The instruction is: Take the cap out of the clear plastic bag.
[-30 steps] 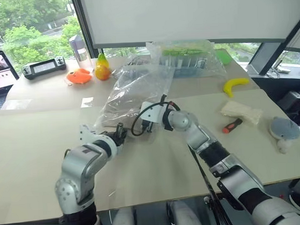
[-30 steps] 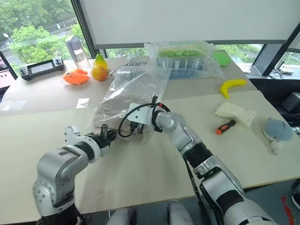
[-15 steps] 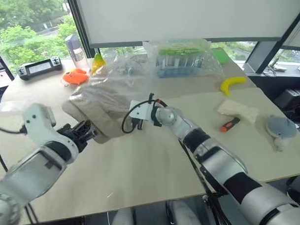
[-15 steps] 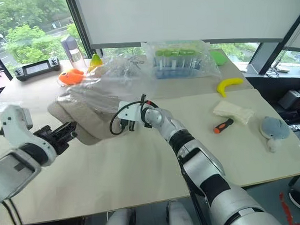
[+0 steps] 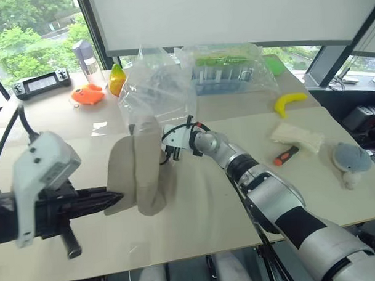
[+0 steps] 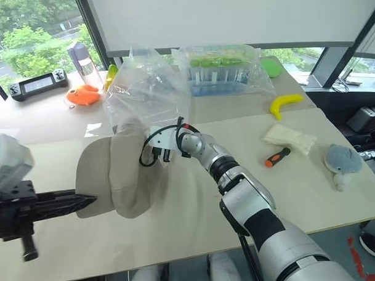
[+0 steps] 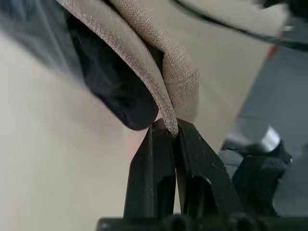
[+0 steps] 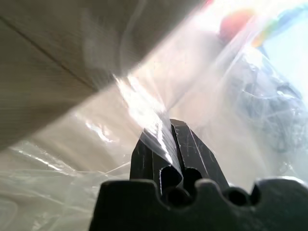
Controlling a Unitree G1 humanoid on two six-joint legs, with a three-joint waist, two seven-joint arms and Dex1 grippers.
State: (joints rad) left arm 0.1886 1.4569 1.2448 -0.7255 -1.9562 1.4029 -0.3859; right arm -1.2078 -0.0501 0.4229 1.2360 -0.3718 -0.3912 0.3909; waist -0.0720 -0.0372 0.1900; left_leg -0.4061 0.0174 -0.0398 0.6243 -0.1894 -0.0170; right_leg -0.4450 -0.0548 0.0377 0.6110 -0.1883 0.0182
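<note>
Near the table's (image 5: 197, 232) front-left edge, the left gripper (image 5: 114, 197) pinches the cap's (image 5: 139, 179) brim. The cap hangs mostly out of the clear plastic bag (image 5: 155, 92), its length running up toward the bag's mouth, where the right gripper (image 5: 166, 155) clamps the film mid-table.

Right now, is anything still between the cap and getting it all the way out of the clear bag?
Only the clear plastic bag itself: its open end still drapes over the top of the cap. The left pincer grips the cap's edge and the right pincer pinches the film; nothing else blocks it.
</note>
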